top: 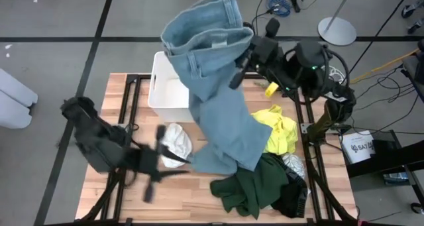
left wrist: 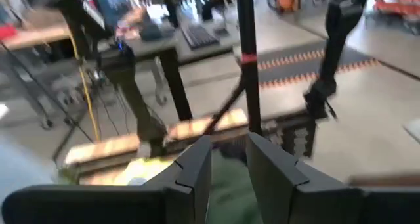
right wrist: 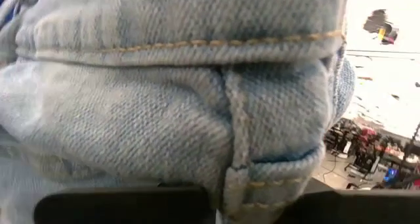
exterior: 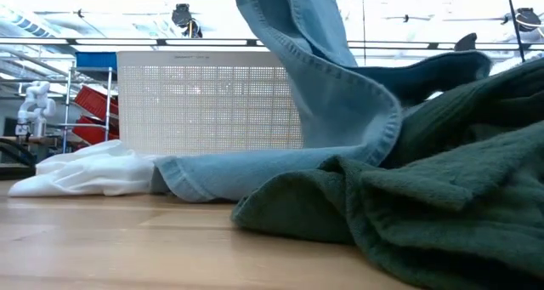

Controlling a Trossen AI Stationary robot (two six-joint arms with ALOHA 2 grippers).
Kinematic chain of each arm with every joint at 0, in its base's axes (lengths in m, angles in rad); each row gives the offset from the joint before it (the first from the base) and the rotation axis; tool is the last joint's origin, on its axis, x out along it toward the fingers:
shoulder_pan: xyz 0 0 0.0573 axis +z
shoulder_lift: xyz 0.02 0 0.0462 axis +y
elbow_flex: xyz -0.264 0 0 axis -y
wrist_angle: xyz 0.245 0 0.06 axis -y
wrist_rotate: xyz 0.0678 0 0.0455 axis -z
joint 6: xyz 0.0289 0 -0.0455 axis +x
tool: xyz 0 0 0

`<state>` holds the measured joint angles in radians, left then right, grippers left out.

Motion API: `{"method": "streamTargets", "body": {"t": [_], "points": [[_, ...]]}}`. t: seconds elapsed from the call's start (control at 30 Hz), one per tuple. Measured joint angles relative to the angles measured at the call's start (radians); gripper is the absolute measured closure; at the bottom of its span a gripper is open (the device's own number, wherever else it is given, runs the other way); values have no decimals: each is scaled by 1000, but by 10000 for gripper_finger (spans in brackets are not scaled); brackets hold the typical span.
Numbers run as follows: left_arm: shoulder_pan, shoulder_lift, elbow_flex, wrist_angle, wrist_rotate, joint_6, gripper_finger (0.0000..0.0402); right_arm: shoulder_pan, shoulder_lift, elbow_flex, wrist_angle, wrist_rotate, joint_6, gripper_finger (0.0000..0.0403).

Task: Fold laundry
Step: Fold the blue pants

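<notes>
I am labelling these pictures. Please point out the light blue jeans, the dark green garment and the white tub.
light blue jeans [top: 218,120]: high view, on the hanging leg below the lifted waistband.
dark green garment [top: 248,186]: high view, on the middle of the crumpled heap.
white tub [top: 161,87]: high view, on its left wall.

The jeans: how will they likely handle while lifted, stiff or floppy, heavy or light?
Likely floppy: the jeans hang from the right tool, legs trailing onto the table. Probably fairly heavy, since the denim looks thick with bulky seams. They may drag the white cloth nearby.
</notes>
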<state>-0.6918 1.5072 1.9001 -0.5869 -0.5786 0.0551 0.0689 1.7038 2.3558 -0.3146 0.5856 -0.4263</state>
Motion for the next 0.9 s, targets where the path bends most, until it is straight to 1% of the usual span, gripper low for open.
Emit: {"method": "streamTargets", "body": {"t": [0.1, 0.17, 0.27, 0.33, 0.4, 0.47, 0.6, 0.7, 0.77, 0.83, 0.9], "points": [[18, 43, -117, 180, -105, 75, 297, -11, 19, 0, 78, -2, 47, 362], [45, 73, -199, 294, -172, 90, 297, -9, 30, 0, 129, -4, 66, 362], [79, 111, -323, 588, -179, 104, 297, 6, 36, 0, 168, -12, 72, 362], [92, 150, -389, 803, -186, 153, 297, 19, 37, 0, 182, -15, 74, 362], [102, 209, -435, 987, -215, 209, 297, 38, 37, 0, 176, -11, 73, 362], [118, 274, -450, 1112, -244, 246, 297, 61, 37, 0, 174, -9, 69, 362], [156, 401, -435, 1297, -322, 308, 297, 109, 37, 0, 209, -9, 72, 362], [184, 473, -429, 1377, -394, 363, 298, 155, 37, 0, 245, -9, 69, 362], [198, 493, -426, 1412, -466, 412, 306, 191, 37, 0, 269, -7, 52, 362], [208, 492, -424, 1433, -502, 482, 318, 233, 37, 0, 294, -8, 16, 362], [214, 477, -423, 1466, -543, 587, 332, 272, 36, 0, 314, -9, -19, 362]]}}
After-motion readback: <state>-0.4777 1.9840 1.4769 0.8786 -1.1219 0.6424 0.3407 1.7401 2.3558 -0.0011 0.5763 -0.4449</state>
